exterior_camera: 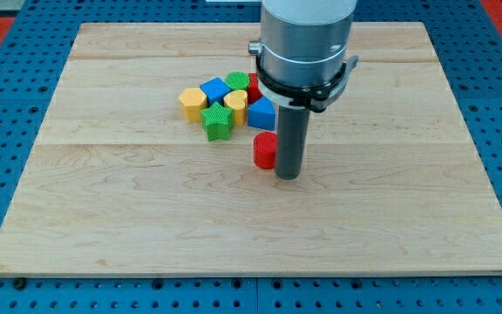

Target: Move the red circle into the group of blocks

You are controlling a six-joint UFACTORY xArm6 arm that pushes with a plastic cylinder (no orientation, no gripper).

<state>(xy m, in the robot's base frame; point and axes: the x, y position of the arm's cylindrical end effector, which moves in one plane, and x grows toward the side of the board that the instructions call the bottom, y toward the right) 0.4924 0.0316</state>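
Note:
The red circle (pixel 264 150) stands on the wooden board, just below the group of blocks. My tip (pixel 288 176) is right beside it, touching or nearly touching its right side, slightly lower in the view. The group lies up and left of the circle: a yellow block (pixel 192 101), a blue block (pixel 215 91), a green block (pixel 238 81), a yellow block (pixel 234 102), a green star-like block (pixel 219 122), a blue block (pixel 261 112), and a red block (pixel 254 87) partly hidden behind the arm.
The wooden board (pixel 146 218) sits on a blue pegboard table (pixel 7 131). The arm's grey cylinder body (pixel 305 44) hangs over the board's upper middle and hides part of the group's right side.

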